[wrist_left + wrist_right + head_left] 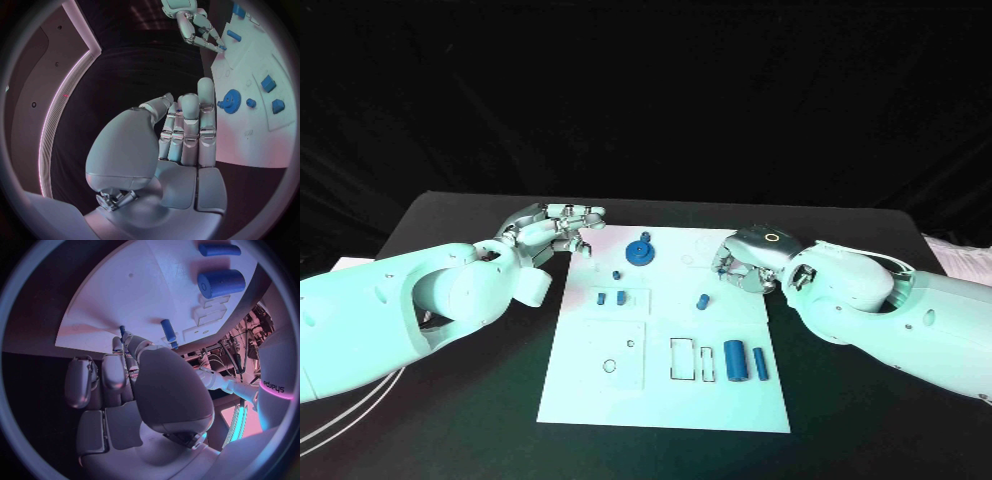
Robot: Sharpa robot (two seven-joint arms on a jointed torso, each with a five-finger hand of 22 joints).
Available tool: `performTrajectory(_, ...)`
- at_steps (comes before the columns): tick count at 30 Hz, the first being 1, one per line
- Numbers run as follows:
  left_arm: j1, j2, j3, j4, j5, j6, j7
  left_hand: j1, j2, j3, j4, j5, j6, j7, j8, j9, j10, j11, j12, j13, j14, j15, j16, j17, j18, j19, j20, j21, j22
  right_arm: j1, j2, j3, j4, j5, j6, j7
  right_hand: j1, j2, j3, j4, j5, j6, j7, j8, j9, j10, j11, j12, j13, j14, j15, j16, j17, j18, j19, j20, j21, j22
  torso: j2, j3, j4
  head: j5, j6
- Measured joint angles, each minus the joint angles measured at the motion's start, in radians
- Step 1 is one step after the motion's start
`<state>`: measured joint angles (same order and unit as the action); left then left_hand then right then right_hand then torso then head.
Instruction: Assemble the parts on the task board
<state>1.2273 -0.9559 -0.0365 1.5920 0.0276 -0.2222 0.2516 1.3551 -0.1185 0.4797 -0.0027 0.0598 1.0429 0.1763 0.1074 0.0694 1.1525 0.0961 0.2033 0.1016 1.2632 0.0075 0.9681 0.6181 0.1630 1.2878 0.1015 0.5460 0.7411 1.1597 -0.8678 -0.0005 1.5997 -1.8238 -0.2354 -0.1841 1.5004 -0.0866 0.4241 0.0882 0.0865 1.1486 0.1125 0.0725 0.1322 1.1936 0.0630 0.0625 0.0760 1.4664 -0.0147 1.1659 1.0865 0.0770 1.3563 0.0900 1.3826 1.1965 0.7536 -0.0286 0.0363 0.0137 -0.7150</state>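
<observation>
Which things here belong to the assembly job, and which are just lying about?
Job: task board, blue gear, thick blue cylinder, slim blue rod, small blue pin, left hand, right hand.
Lying about: papers, white cables.

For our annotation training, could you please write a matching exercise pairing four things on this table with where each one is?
Things:
1. blue gear
2. two blue cylinders
3. left hand
4. right hand

Places:
A. board's right edge
B. board's near right part
C. board's far left corner
D. board's far middle

Pairs: 1-D, 2-B, 3-C, 4-A
</observation>
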Motion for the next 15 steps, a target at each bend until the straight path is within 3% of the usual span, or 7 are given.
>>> performTrajectory(15,0.0,0.0,0.0,-0.006,0.0,0.001,0.0,-0.004,0.004,-0.003,-0.003,0.0,-0.007,0.0,0.0,0.0,-0.004,0.004,0.0,0.0,0.0,0.0,0.0,-0.001,0.0,0.0,0.0,0.0,0.0,0.008,-0.026,0.01,0.052,0.04,-0.052,0.012,0.0,0.0,0.003,-0.003,0.0,0.004,0.004,-0.002,0.0,-0.001,0.001,-0.003,-0.002,0.0,0.0,0.0,0.0,0.0,0.003,0.003,0.0,0.002,0.0,-0.0004,-0.001,0.001,0.001)
